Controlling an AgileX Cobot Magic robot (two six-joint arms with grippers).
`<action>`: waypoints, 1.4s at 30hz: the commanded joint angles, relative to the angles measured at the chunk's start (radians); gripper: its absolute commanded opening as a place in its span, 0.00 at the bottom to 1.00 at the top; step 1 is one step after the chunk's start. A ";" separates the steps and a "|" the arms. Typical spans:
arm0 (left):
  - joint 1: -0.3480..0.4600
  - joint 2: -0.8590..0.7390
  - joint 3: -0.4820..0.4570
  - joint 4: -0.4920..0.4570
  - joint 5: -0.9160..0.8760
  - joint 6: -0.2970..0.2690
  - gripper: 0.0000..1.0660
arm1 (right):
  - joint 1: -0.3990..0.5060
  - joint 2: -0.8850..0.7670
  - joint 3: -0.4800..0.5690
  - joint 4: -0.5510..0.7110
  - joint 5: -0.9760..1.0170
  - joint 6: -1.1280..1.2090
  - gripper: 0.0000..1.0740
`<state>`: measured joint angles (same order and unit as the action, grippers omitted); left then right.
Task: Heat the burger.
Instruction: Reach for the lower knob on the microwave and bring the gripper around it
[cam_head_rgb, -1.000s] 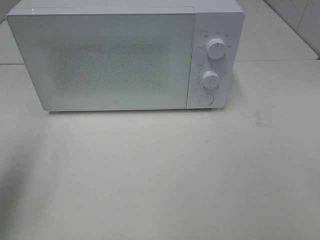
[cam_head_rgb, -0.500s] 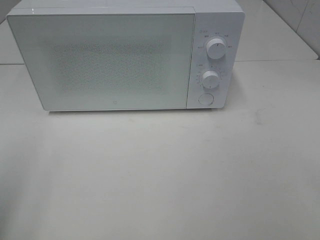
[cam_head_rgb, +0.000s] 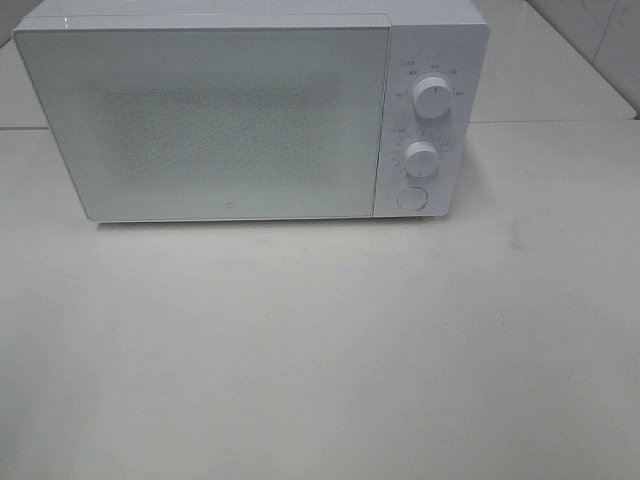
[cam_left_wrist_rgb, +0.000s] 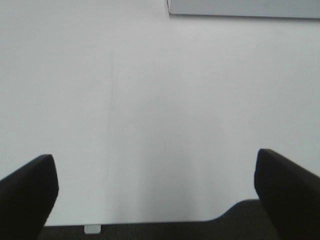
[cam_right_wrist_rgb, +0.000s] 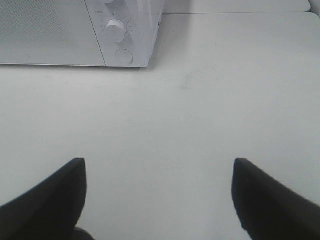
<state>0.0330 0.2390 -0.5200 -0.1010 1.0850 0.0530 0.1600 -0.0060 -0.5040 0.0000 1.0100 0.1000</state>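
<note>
1. The left gripper (cam_left_wrist_rgb: 154, 157) has its two dark fingers (cam_left_wrist_rgb: 27, 192) spread wide with nothing between them. It hangs over the plain white desk (cam_left_wrist_rgb: 150, 100).
2. The right gripper (cam_right_wrist_rgb: 159, 162) is likewise spread wide and empty above the desk. It faces the control end of a white box-shaped microwave oven (cam_head_rgb: 200, 120).
3. The microwave oven stands on the far part of the desk with its large speckled, frosted door (cam_head_rgb: 220, 60) closed.
4. Beside the door, on the panel, are two round white knobs (cam_head_rgb: 431, 97), one above the other, with a round white push button (cam_head_rgb: 411, 198) below them.
5. A small dark mark (cam_head_rgb: 517, 230) lies on the desk near the oven's panel corner.
6. The burger shows in no view; through the frosted door I cannot tell whether it sits inside.
</note>
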 joint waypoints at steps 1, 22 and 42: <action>0.000 -0.100 0.003 0.001 -0.015 0.000 0.93 | -0.006 -0.025 0.006 0.000 -0.015 -0.010 0.71; 0.000 -0.268 0.003 -0.003 -0.015 -0.001 0.93 | -0.006 -0.025 0.006 0.000 -0.015 -0.010 0.71; 0.000 -0.267 0.003 -0.002 -0.015 0.000 0.93 | -0.005 -0.025 0.006 0.000 -0.015 -0.004 0.70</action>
<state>0.0330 -0.0050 -0.5200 -0.0990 1.0820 0.0530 0.1600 -0.0060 -0.5040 0.0000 1.0100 0.1000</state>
